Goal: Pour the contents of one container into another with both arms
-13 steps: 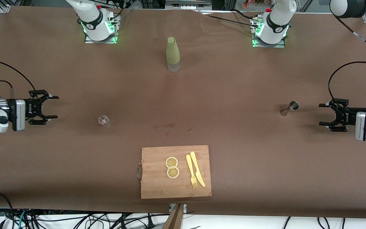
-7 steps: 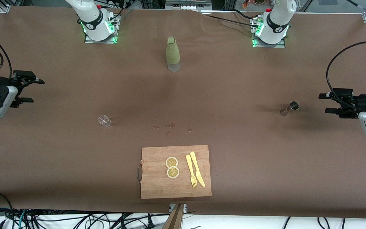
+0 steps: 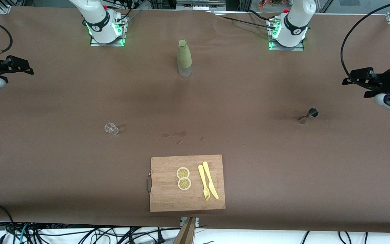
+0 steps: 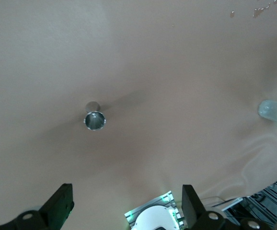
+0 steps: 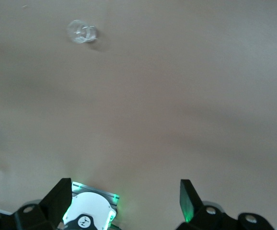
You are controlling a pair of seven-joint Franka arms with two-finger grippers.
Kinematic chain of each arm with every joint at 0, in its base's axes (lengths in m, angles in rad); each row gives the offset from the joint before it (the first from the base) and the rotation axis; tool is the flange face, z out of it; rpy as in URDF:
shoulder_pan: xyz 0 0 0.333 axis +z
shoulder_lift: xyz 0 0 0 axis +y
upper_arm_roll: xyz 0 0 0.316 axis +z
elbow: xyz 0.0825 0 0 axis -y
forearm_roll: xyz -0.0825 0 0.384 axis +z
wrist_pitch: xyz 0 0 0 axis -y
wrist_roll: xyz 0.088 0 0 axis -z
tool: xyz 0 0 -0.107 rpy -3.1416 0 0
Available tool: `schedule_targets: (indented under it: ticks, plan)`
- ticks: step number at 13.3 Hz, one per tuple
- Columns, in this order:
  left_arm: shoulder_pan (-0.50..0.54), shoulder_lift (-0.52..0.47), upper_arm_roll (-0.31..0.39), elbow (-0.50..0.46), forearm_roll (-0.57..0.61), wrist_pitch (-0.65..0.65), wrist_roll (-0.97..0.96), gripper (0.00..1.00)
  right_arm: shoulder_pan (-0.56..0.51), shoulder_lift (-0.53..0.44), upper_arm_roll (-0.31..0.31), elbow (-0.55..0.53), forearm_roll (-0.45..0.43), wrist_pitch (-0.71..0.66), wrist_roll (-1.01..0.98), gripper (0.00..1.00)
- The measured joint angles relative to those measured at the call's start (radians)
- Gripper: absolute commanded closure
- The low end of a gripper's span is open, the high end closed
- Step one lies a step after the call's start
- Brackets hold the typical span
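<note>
Both grippers have risen and retracted outward. Left gripper, jaws spread, is clear of the jigger; right gripper, likewise spread and empty, is clear of the glass.

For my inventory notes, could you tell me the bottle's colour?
Olive green with a clear base, the bottle shows best in the front view.

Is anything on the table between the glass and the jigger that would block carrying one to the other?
Nothing visible does. Only small wet spots lie on the cloth between the glass and the jigger; the cutting board sits nearer the camera.
</note>
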Motion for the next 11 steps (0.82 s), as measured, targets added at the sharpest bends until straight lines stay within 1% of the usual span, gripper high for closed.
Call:
schedule_targets:
  ticks: [2, 4, 6, 7, 9, 11]
  plan:
    - [-0.001, 0.000, -0.001, 0.015, 0.032, 0.003, 0.000, 0.00, 0.019, -0.023, 0.000, 0.000, -0.013, 0.008, 0.125, 0.00]
    - [-0.010, 0.000, -0.014, 0.033, 0.066, 0.006, -0.050, 0.00, 0.020, -0.031, -0.002, -0.001, -0.011, 0.068, 0.190, 0.00]
    - [-0.012, -0.002, -0.071, 0.058, 0.072, 0.007, -0.272, 0.00, 0.020, -0.026, -0.004, -0.018, -0.003, 0.185, 0.212, 0.00]
    - [-0.014, -0.006, -0.104, 0.068, 0.073, 0.007, -0.383, 0.00, 0.020, -0.024, -0.004, -0.031, 0.010, 0.209, 0.213, 0.00]
    - [-0.014, -0.020, -0.164, 0.077, 0.080, 0.007, -0.526, 0.00, 0.021, -0.023, -0.001, -0.043, 0.029, 0.212, 0.213, 0.00]
    - [-0.014, -0.026, -0.198, 0.078, 0.081, 0.007, -0.640, 0.00, 0.025, -0.023, 0.000, -0.043, 0.033, 0.210, 0.216, 0.00]
